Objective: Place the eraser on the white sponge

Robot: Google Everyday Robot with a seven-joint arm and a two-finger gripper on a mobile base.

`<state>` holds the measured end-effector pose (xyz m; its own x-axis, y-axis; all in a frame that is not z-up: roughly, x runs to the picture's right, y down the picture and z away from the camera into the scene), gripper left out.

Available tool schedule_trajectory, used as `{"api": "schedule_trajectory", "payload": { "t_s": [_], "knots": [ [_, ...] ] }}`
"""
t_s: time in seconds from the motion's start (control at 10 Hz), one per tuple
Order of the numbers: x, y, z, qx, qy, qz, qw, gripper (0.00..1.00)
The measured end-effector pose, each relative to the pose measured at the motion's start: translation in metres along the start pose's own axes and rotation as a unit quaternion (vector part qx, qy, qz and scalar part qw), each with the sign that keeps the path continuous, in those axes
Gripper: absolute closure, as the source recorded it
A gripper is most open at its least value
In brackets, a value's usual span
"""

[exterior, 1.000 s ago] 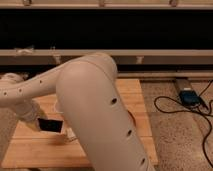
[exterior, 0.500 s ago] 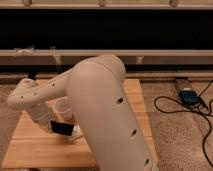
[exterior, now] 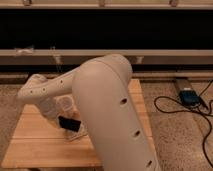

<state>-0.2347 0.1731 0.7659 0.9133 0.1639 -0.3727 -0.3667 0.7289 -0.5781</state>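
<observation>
My gripper [exterior: 61,119] hangs over the middle of the wooden table [exterior: 30,145], at the end of the white arm [exterior: 110,110] that fills the foreground. It is shut on the eraser [exterior: 70,123], a flat black block held well above the tabletop. A small off-white patch, the white sponge [exterior: 79,135], shows just below and right of the eraser. The arm hides most of it. I cannot tell whether eraser and sponge touch.
A translucent white plastic cup [exterior: 65,104] stands right behind the gripper. The arm's big link covers the table's right half. On the speckled floor to the right lie a blue device [exterior: 189,96] and black cables [exterior: 175,107]. A dark recess runs along the back.
The gripper has carried the eraser to the right across the table, from the left part towards the middle, past the cup. The arm has swung with it.
</observation>
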Motion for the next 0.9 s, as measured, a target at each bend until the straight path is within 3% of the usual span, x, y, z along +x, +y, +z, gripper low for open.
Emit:
{"api": "schedule_trajectory", "payload": {
  "t_s": [0.5,0.6,0.9],
  "knots": [
    [0.011,0.0,0.012,-0.013,0.019,0.002,0.9997,0.98],
    [0.013,0.001,0.014,-0.015,0.021,0.002,0.9997,0.93],
    [0.014,0.005,0.022,-0.02,0.024,0.005,0.9995,0.63]
  ]
}}
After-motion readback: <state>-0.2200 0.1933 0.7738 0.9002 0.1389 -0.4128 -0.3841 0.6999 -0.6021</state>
